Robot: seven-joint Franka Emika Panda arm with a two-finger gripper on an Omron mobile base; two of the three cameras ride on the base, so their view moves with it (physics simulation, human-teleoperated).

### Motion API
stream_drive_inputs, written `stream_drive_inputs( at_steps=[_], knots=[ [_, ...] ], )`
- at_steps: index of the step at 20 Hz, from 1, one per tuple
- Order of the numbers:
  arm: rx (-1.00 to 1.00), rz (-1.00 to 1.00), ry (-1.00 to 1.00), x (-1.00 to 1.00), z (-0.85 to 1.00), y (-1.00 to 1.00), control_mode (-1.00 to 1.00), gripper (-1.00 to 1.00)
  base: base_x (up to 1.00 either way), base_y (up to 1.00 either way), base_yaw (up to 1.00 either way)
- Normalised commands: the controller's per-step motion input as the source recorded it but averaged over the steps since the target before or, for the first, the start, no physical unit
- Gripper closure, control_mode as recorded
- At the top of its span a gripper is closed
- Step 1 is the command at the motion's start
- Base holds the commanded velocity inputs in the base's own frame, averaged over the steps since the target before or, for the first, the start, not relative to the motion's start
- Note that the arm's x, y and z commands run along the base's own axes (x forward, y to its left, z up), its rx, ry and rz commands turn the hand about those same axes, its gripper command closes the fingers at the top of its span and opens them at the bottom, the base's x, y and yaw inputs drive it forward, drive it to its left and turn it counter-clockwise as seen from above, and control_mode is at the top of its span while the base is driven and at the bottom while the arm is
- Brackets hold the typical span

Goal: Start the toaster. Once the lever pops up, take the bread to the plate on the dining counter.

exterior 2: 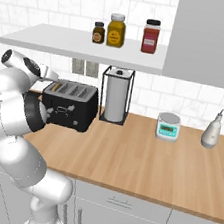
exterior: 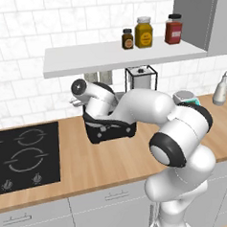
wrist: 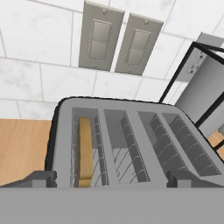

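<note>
Claw (wrist: 107, 178) spread wide, tips just above black boxy toaster (wrist: 127, 140) w/ silvery slots.
Thin tan-brown bread slice (wrist: 85, 151) sits upright in toaster's end slot, nearest the wood worktop's (wrist: 22, 144) bare side; wire-framed paper-towel holder (exterior 2: 116, 94) just beside toaster, opp. end.

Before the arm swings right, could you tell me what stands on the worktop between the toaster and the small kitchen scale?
In the right base view, a paper-towel roll in a black wire holder stands between the toaster and the scale.
</note>
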Motion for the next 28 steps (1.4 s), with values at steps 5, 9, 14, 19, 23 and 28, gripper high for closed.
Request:
stream_drive_inputs(
  at_steps=[5, 9, 14, 19, 23, 28],
  knots=[
    [0.00, 0.00, 0.00, 0.00, 0.00, 0.00, -1.00, -1.00, 0.00, 0.00, 0.00],
    [0.00, 0.00, 0.00, 0.00, 0.00, 0.00, -1.00, -1.00, 0.00, 0.00, 0.00],
    [0.00, 0.00, 0.00, 0.00, 0.00, 0.00, -1.00, -1.00, 0.00, 0.00, 0.00],
    [0.00, 0.00, 0.00, 0.00, 0.00, 0.00, -1.00, -1.00, 0.00, 0.00, 0.00],
    [0.00, 0.00, 0.00, 0.00, 0.00, 0.00, -1.00, -1.00, 0.00, 0.00, 0.00],
    [0.00, 0.00, 0.00, 0.00, 0.00, 0.00, -1.00, -1.00, 0.00, 0.00, 0.00]
  ],
)
